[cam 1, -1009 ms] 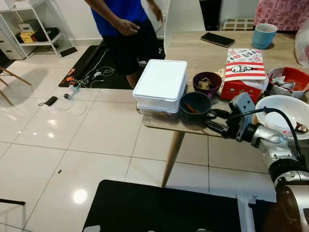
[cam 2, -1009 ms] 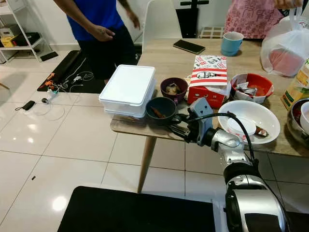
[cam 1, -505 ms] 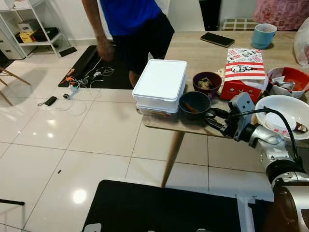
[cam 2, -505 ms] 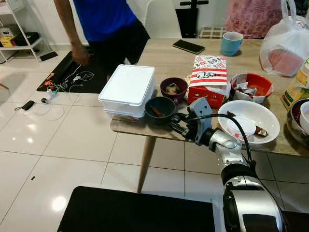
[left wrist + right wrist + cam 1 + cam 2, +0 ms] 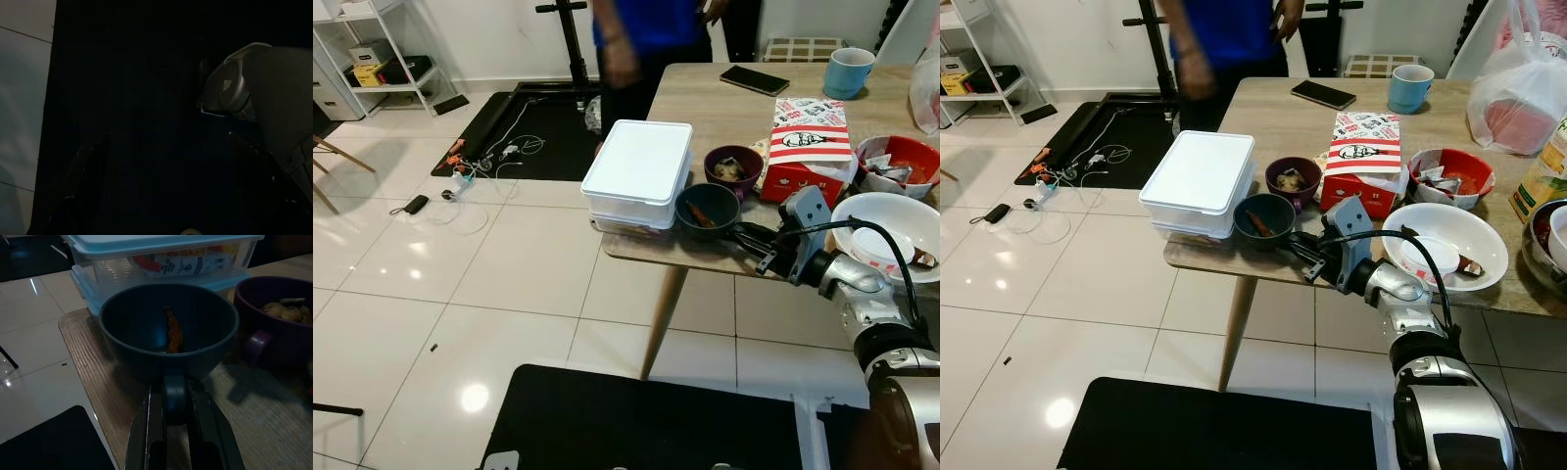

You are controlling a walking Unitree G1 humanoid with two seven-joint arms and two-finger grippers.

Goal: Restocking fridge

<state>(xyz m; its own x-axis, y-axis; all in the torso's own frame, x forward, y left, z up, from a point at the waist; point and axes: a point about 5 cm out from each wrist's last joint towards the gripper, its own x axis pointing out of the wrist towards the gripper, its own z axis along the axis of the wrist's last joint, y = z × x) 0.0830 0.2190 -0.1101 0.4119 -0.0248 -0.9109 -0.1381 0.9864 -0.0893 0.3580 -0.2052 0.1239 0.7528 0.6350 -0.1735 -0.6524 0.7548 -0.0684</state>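
Observation:
A dark blue bowl (image 5: 707,208) with a brown scrap of food inside stands near the wooden table's front edge (image 5: 675,257). My right gripper (image 5: 744,233) reaches in from the right and is shut on the bowl's short handle (image 5: 175,396), one finger on each side. Just left of the bowl lie two stacked clear containers with white lids (image 5: 639,174), packets showing inside. A purple bowl of food (image 5: 732,166) stands right behind the dark bowl. My left arm hangs idle over a black mat (image 5: 146,147), seen very dark.
A person in a blue shirt (image 5: 651,39) stands at the table's far left corner. A red and white chicken box (image 5: 810,137), red bowl (image 5: 901,157), white bowl (image 5: 886,230), blue mug (image 5: 849,70) and phone (image 5: 755,79) crowd the table. Cables (image 5: 480,162) lie on the tiled floor.
My right gripper has stayed at the dark bowl's handle, barely moving. The person has walked from the table's left side to its far end.

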